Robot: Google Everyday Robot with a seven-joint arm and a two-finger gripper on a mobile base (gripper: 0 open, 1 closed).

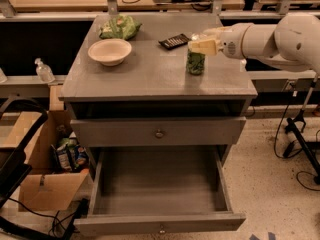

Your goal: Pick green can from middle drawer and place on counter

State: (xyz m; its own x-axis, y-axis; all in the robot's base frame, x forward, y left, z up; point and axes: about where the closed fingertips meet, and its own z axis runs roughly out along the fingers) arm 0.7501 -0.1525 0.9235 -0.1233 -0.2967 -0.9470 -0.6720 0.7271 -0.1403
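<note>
The white arm's pale gripper (202, 45) sits right at the top of the small green metal drink can (195, 62), which stands upright on the broad grey wooden counter (150, 76), right of centre. Clamped or released? Cannot tell. Below, the wide grey wooden drawer (160, 223) is pulled out; a cream round bowl (110, 51) rests well to the can's left.

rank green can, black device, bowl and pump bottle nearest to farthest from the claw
The claw is over the counter's right side.
1. green can, right beneath it
2. black device, just to its left
3. bowl, counter's left side
4. pump bottle, far left, off the counter
</note>
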